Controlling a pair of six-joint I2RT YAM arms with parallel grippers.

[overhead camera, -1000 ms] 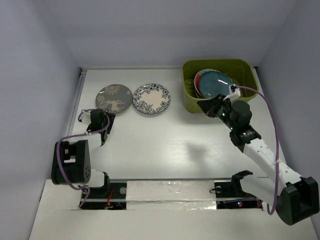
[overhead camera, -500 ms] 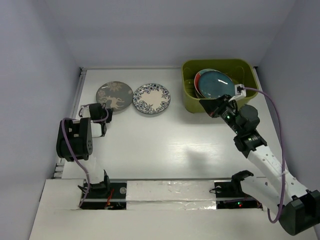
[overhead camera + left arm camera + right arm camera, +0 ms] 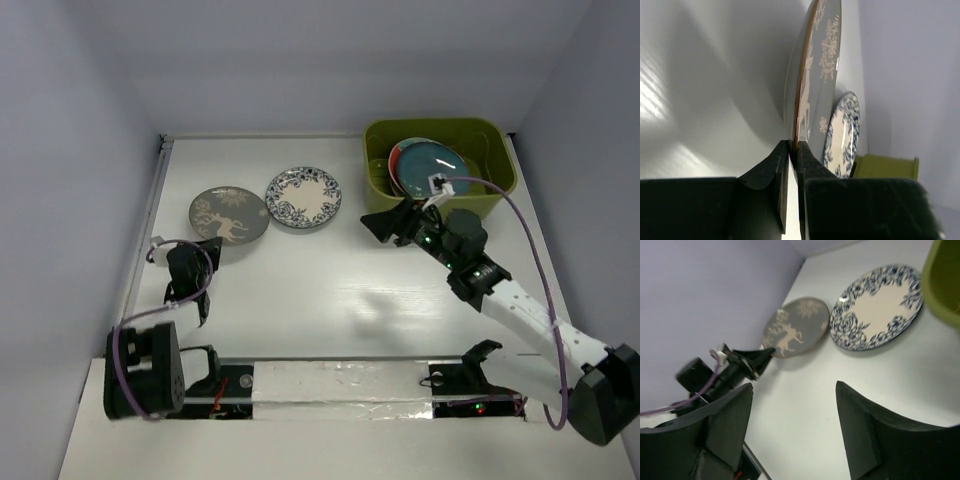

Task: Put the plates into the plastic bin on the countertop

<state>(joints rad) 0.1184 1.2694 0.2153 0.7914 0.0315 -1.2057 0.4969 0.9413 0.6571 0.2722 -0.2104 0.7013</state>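
A grey plate with a deer [image 3: 229,213] is held tilted, its near rim raised, at the left of the white countertop [image 3: 300,290]. My left gripper [image 3: 210,245] is shut on its near rim; the left wrist view shows the jaws pinched on the edge of this grey plate [image 3: 820,75]. A white plate with blue flowers [image 3: 303,197] lies flat beside it. The olive-green plastic bin [image 3: 440,127] at the back right holds stacked plates, a dark teal one [image 3: 425,163] on top. My right gripper [image 3: 385,225] stands open and empty just left of the bin, above the countertop.
A strip of silver tape [image 3: 340,385] runs along the near edge between the arm bases. Grey walls close in the left, back and right. From the right wrist I see the floral plate [image 3: 877,307], the grey plate [image 3: 797,332] and the left gripper [image 3: 752,360].
The left gripper shut on the grey plate's rim and drew the plate a little toward the near side. The right gripper opened and moved left, away from the bin.
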